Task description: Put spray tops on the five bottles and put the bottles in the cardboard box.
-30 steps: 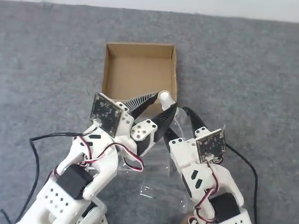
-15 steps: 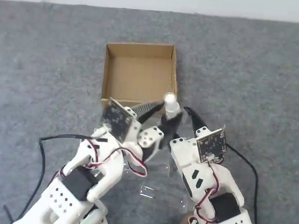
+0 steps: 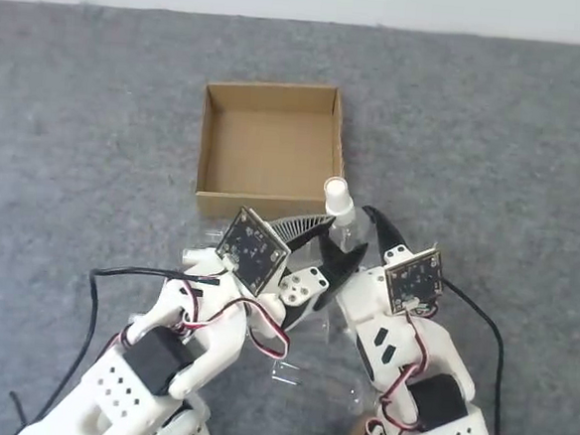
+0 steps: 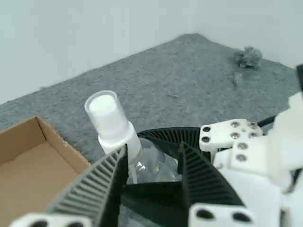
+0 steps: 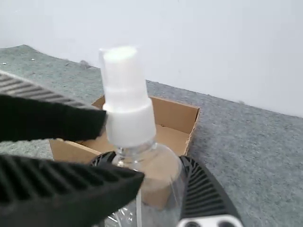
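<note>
The clear bottle (image 3: 346, 239), fitted with a white spray top (image 3: 337, 196), is held upright just outside the cardboard box's (image 3: 267, 194) near corner, pinched in the right gripper (image 5: 163, 171), with the left gripper (image 4: 152, 152) part open beside it.

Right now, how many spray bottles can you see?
1. The bottle, white spray top on, is between the left claw and right claw, just outside the cardboard box's near right corner. More may hide under the arms.
</note>
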You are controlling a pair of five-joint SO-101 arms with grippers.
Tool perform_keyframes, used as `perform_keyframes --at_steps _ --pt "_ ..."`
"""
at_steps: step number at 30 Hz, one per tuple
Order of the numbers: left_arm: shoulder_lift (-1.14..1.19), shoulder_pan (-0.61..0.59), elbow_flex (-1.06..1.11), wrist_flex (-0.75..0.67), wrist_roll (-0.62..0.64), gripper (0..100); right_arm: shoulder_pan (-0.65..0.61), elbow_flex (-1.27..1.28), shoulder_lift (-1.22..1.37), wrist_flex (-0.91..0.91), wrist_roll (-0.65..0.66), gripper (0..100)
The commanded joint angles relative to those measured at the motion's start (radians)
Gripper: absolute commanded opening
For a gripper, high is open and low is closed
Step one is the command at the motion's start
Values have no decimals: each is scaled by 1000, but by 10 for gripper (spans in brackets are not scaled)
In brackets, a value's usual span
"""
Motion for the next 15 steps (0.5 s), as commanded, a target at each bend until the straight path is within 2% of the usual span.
perform_keyframes --at_steps 1,9,15 --pt "-25 2 -114 89 -15 160 18 -26 -24 -25 6 6" --pt "-137 -5 -171 158 -11 160 18 -17 -24 -30 6 6" --pt "-315 -129 -133 157 -9 159 18 -18 -24 -30 6 6"
